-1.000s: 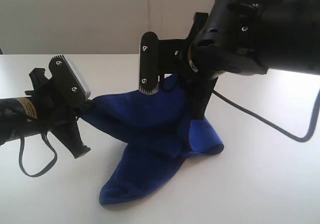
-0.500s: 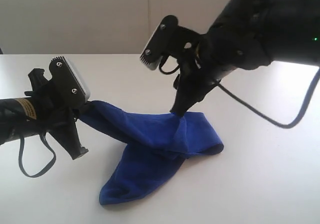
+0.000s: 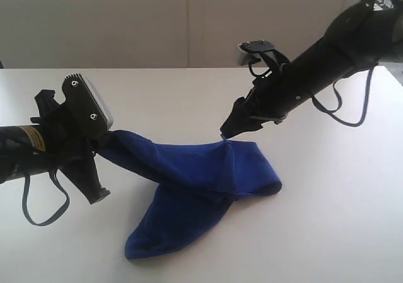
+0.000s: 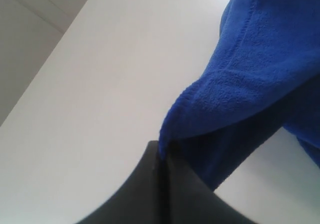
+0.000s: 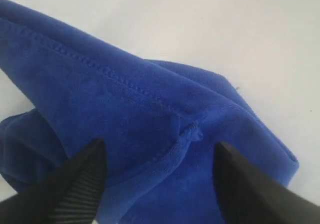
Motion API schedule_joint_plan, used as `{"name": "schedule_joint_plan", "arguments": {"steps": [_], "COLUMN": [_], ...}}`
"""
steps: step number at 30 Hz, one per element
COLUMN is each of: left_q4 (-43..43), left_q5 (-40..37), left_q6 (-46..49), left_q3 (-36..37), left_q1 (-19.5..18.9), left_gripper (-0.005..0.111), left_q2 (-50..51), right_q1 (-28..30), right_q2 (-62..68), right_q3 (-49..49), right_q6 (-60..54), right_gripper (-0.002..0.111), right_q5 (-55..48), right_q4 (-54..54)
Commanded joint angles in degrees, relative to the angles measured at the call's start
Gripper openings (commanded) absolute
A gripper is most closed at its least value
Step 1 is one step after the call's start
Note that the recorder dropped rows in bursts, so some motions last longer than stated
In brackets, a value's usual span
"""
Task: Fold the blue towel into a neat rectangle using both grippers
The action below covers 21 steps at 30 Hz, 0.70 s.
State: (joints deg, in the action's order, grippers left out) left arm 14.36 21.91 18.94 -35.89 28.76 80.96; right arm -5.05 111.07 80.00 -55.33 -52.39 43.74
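- Since a second ago the right pincer (image 3: 228,129) has spread its jaws, let the cloth go and come down lower; the peak of the blue towel (image 3: 189,176) it had raised has sunk towards the bench (image 3: 327,232), while the left arm has not shifted
- Nearest, the towel's loose end lies flat on the bench in a rounded lobe, with nothing gripping it
- Further in, the middle is a rumpled heap of overlapping layers; it sags wherever unsupported, so I judge it light, limp and fuzzy enough to stay in a pinch, yet apt to bunch if dragged
- At the left, the left pincer (image 4: 161,156) is clamped together on one hemmed corner, holding it clear of the bench
- Farther back, the right pincer hangs close over the stitched hem, jaws apart either side of a small pucker; whether it touches I cannot tell
- Best holds, I judge, are the hemmed corners, one layer only: the stitched edge gives a firmer bite than the plush face
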Motion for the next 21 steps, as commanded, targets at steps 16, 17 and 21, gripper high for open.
{"name": "schedule_joint_plan", "arguments": {"steps": [16,17,21], "left_q4": [-0.6,-0.6,-0.6], "left_q5": [-0.5,-0.5,-0.5], "left_q6": [-1.0,-1.0,-1.0], "left_q3": [0.4,0.4,0.4], "left_q1": [0.0,0.0,0.0], "left_gripper": [0.0,0.0,0.0], "left_q2": [-0.3,-0.3,-0.3], "right_q1": [-0.2,-0.2,-0.2], "right_q2": [9.3,9.3,9.3], "right_q3": [2.7,2.7,2.7], "right_q6": [-1.3,-1.3,-1.5], "right_gripper": [0.046,0.041,0.012], "right_q5": [5.5,6.2,7.2], "right_q4": [3.1,3.8,6.6]}}
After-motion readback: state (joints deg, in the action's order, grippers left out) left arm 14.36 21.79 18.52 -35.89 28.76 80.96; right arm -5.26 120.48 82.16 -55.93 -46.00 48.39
